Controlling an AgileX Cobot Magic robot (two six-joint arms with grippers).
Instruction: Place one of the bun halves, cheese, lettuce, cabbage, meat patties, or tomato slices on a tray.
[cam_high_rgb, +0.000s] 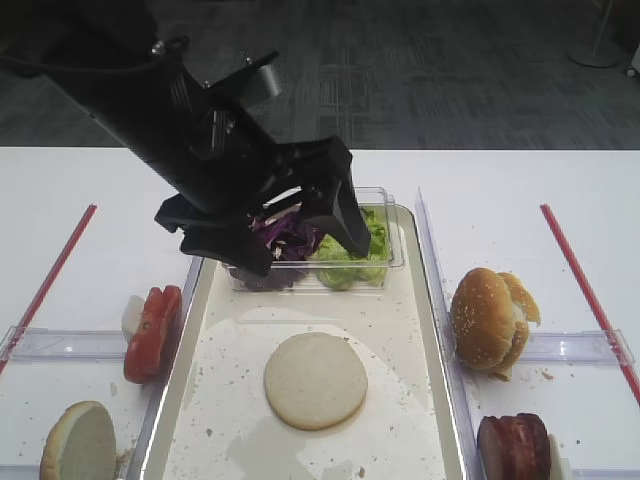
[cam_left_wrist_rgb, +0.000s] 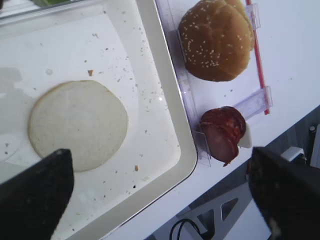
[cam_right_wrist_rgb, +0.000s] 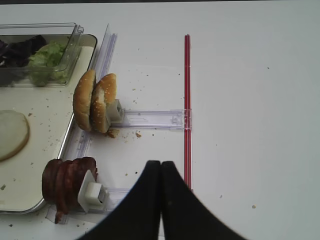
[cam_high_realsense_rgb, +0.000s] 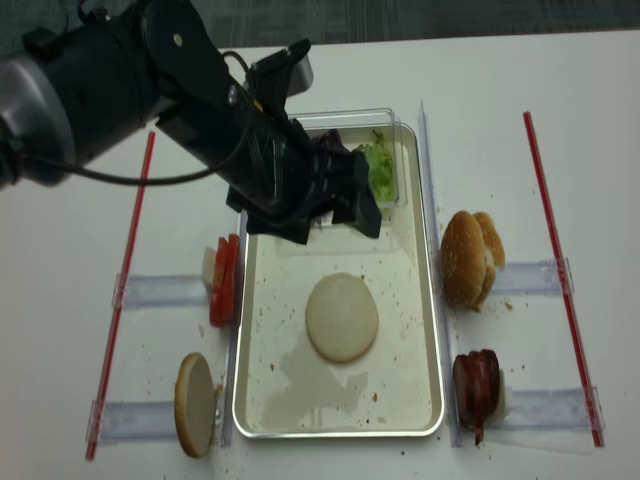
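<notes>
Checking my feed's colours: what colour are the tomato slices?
Bright red tomato slices, clearest in the first exterior high view.

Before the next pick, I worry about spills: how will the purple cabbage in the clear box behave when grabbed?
The cabbage is a loose clump of shreds, so it will likely be floppy and light, and strands may drop. It sits beside the lettuce in the box, so some green leaves could come along. The left tool hangs open over it.

Tray floor: the tray (cam_high_realsense_rgb: 262, 385) lies bare around the bun half (cam_high_realsense_rgb: 342, 317), widest at 6 o'clock.
Blocked: the left gripper (cam_high_realsense_rgb: 318, 206) overhangs 12 o'clock, above the clear box (cam_high_rgb: 392, 262).
</notes>
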